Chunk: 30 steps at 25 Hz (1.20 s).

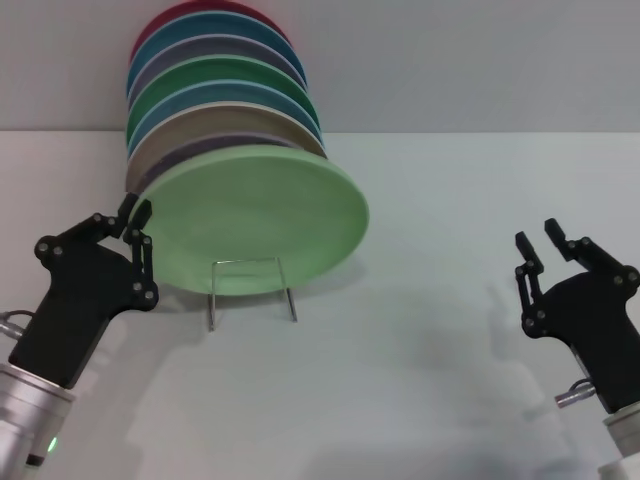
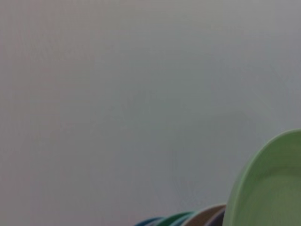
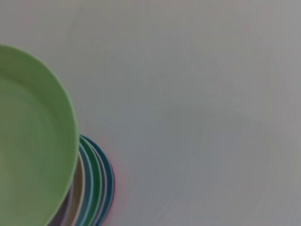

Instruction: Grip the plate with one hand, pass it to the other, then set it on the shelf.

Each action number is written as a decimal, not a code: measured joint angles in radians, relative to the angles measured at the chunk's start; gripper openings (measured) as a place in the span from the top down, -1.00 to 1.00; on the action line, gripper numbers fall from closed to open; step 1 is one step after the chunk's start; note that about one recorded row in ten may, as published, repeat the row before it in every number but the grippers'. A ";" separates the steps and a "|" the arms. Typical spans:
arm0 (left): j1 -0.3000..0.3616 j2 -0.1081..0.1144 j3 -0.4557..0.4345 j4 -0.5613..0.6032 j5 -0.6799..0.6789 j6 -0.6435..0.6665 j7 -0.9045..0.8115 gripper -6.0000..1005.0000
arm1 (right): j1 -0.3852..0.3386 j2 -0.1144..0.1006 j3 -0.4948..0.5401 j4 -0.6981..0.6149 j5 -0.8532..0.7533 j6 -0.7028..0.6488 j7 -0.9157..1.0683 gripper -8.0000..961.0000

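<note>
The light green plate (image 1: pixel 255 222) leans at the front of a row of coloured plates, its lower edge just behind the front loop of the thin wire shelf (image 1: pixel 250 290). My left gripper (image 1: pixel 136 210) is at the plate's left rim, with its fingers close together on that rim. The plate also shows in the left wrist view (image 2: pixel 273 188) and in the right wrist view (image 3: pixel 33 141). My right gripper (image 1: pixel 537 236) is open and empty, low at the right and well apart from the plate.
Several other plates (image 1: pixel 215 90) in red, blue, green, lilac and tan lean behind the green one. The white table (image 1: pixel 430 330) runs back to a grey wall.
</note>
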 joint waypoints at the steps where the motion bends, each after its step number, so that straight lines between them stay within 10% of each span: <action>1: 0.000 -0.001 0.001 -0.001 0.000 -0.006 0.000 0.88 | 0.001 0.000 0.006 -0.002 0.000 0.003 0.000 0.49; 21: 0.001 0.002 0.004 -0.012 -0.004 -0.071 -0.003 0.83 | 0.008 -0.001 0.032 -0.015 0.000 0.033 0.003 0.49; 30: 0.117 0.001 0.036 -0.013 0.000 0.078 -0.015 0.43 | 0.042 0.000 0.137 -0.035 0.000 0.063 0.028 0.49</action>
